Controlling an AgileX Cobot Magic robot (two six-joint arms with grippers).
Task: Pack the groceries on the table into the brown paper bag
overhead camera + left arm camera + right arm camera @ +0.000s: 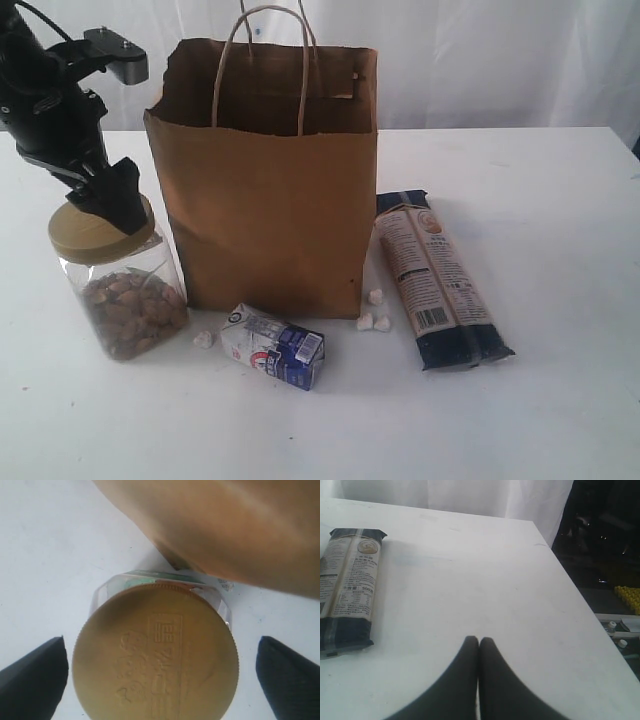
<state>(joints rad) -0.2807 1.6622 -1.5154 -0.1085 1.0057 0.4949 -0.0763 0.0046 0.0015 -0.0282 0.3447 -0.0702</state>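
While the left gripper [108, 200] hangs wide open at the left of the exterior frame, the jar [118, 290] is found directly beneath it, its lid [155, 655] flanked by the fingers [32, 680] with gaps on both sides. The jar is stood on the worktop [560, 300], just left of the bag [270, 220]. The right gripper [479, 647] is closed over the worktop, well apart from the noodle packet [347, 585].

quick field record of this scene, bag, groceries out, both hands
sides: as exterior view shows
bag: upright on table
jar: upright, left of bag
carton: lying in front of bag
noodles: lying right of bag
left hand: open, astride jar top
right hand: shut, empty, above table
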